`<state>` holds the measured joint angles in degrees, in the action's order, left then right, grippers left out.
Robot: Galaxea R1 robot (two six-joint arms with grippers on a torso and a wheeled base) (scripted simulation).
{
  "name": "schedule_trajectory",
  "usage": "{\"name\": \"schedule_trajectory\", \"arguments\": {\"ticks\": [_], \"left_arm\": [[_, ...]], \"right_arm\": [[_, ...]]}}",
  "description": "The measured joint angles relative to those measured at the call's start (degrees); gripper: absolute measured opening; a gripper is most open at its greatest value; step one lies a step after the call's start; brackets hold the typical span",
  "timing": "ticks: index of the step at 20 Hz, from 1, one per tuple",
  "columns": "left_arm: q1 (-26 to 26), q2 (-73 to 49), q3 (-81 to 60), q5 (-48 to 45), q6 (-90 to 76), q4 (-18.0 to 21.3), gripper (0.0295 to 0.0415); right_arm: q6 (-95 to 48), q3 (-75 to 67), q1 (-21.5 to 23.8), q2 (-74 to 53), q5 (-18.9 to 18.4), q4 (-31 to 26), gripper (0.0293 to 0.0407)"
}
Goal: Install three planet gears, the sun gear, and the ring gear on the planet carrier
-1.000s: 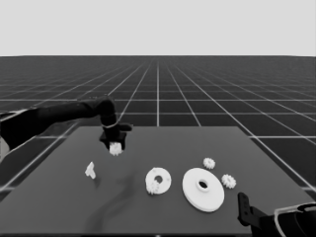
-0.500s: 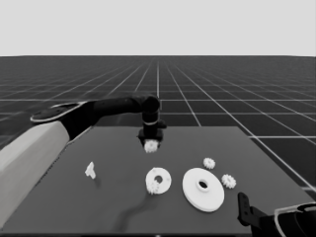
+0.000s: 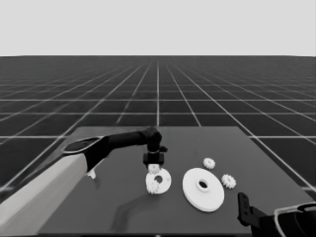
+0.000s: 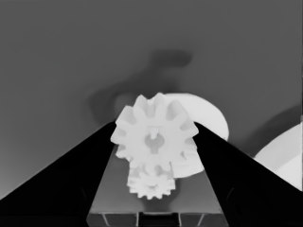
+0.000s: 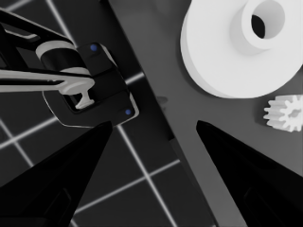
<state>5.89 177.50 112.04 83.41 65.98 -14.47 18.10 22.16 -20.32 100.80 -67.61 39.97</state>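
Two arms show from my seat, and only the left one is at work. My left gripper point(image 3: 154, 165) hangs over the middle of the table point(image 3: 123, 207), just above the smaller round part point(image 3: 159, 181). Its fingers point(image 4: 71, 184) are wide apart around a broad toothed gear point(image 4: 155, 137), one finger pressed to each side of the teeth. Through the left wrist camera I see a second gear point(image 4: 150, 182) below the held one, already lying on the smaller round part point(image 4: 203, 118); the held gear sits above it, and I cannot tell whether the two touch.

Just right of that sits the larger round part point(image 3: 203, 188), flat on the table, with two more gears point(image 3: 209, 163) point(image 3: 228, 180) loose beside its far and right edges.

My right gripper point(image 3: 247, 213) waits at the near right corner, its fingers point(image 5: 246, 175) spread wide with nothing between them.
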Motion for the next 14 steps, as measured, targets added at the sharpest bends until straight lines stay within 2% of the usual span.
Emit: {"name": "schedule_trajectory", "arguments": {"ticks": [5, 7, 8, 14], "left_arm": [[1.04, 0.65, 1.89, -0.86, -1.01, -0.90, 0.0312], [1.09, 0.68, 1.98, -0.91, -1.06, -0.94, 0.0372], [1.10, 0.69, 2.00, -0.92, -1.07, -0.95, 0.0381], [1.12, 0.70, 2.03, -0.94, -1.08, -0.97, 0.0385]], "right_arm": [[0.00, 0.00, 0.00, 0.00, 0.00, 0.00, 0.0385], [0.00, 0.00, 0.00, 0.00, 0.00, 0.00, 0.0385], [0.00, 0.00, 0.00, 0.00, 0.00, 0.00, 0.0385], [0.00, 0.00, 0.00, 0.00, 0.00, 0.00, 0.0385]]}}
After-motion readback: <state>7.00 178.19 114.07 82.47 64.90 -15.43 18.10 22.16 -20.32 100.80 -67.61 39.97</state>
